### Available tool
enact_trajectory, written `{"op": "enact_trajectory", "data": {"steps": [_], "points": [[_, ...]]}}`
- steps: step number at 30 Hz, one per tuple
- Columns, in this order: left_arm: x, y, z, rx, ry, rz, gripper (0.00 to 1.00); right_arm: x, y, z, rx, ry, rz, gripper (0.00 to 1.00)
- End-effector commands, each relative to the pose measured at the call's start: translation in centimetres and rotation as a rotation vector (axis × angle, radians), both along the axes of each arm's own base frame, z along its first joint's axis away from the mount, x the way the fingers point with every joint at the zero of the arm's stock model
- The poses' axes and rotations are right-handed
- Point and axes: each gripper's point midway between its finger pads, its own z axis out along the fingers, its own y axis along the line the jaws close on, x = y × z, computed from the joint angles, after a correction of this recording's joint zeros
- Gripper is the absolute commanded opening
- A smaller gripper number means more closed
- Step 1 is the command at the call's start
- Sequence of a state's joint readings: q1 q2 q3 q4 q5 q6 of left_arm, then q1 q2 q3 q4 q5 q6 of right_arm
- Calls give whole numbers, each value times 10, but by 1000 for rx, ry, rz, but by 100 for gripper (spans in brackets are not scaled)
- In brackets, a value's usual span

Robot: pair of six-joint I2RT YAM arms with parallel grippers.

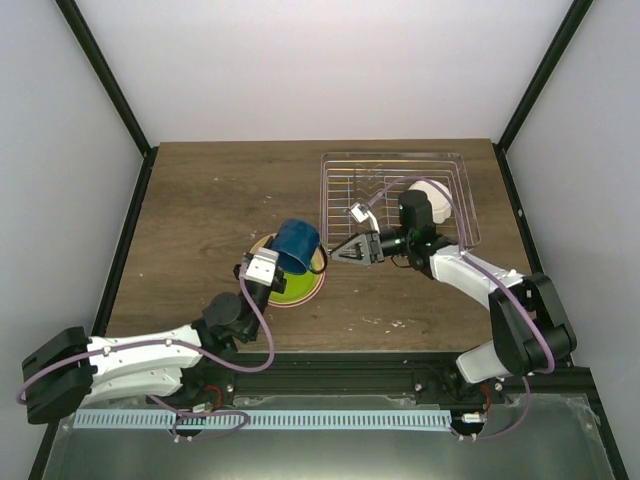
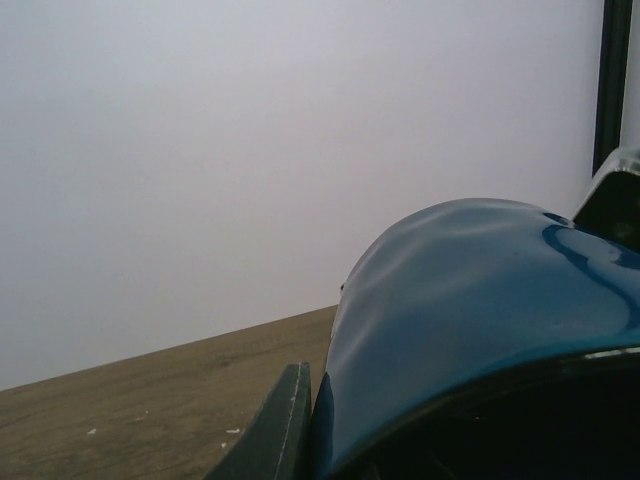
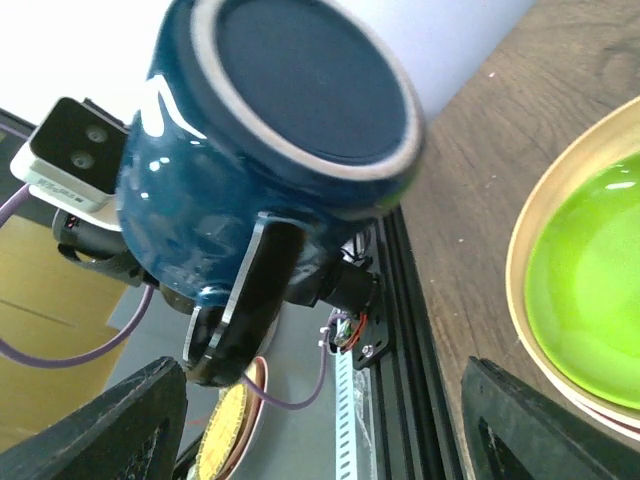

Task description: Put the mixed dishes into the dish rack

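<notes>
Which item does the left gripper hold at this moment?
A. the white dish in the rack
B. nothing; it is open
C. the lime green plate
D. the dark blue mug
D: in the right wrist view, a finger of the left gripper presses against the side of the dark blue mug, which is held off the table, while the lime green plate lies ungripped below.
</notes>
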State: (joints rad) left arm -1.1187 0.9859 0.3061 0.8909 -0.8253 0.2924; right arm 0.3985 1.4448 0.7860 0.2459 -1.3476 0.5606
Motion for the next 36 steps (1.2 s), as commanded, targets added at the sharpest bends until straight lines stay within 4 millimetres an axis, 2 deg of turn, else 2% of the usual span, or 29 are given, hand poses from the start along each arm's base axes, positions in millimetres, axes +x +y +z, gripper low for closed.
{"op": "enact_trajectory", "data": {"steps": [1, 9, 14, 17, 24, 31, 33, 36], "points": [[-2, 1, 24, -118, -50, -16, 0, -14, 10, 14, 46, -42, 80, 75], [0, -4, 18, -112, -40, -20, 0, -25, 24, 21, 69, -66, 139, 67], [3, -8, 16, -107, -40, -17, 0, -30, 29, 21, 75, -67, 162, 50], [4, -8, 13, -113, -34, -14, 0, -31, 31, 23, 79, -72, 165, 48], [3, -9, 9, -127, -19, -25, 0, -33, 32, 27, 90, -94, 168, 27], [4, -9, -5, -131, 13, -28, 0, -29, 34, 27, 98, -98, 164, 14], [4, -8, -11, -128, 25, -23, 3, -28, 35, 27, 99, -99, 162, 10], [6, -7, -20, -115, 41, -5, 13, -24, 37, 25, 97, -97, 153, 5]]}}
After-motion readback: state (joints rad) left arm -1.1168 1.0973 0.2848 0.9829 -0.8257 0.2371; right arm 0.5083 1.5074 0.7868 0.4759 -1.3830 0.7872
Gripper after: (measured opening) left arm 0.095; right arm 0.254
